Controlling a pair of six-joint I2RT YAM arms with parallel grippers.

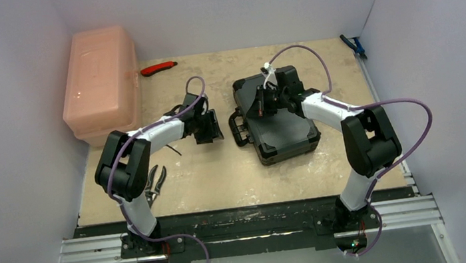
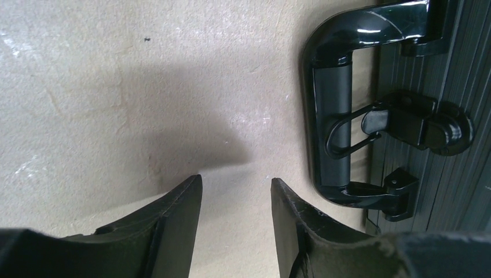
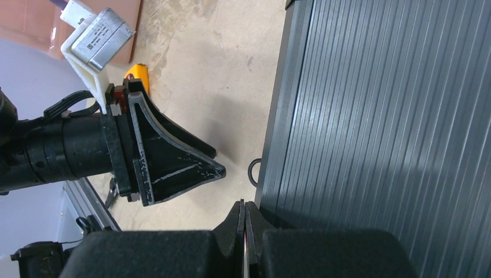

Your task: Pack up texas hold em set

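Beige worktop [image 1: 224,186] is carrying the briefcase [image 1: 282,135], lying closed right of centre, with the left pincer [image 2: 236,200] hovering part-open and empty beside its handle [image 2: 332,98] and the right pincer [image 3: 244,223] hanging closed, empty, over the lid edge; fastening the latch [image 2: 405,123] is seemingly falling next.

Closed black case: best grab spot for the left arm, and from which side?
The handle, coming in from the left side of the case: its bar stands off the wall with a gap behind, and the open left gripper sits beside it.

The briefcase [image 1: 284,135] was black, its lid finely ribbed; the bin [image 1: 101,80] in the far-left corner was translucent pink.
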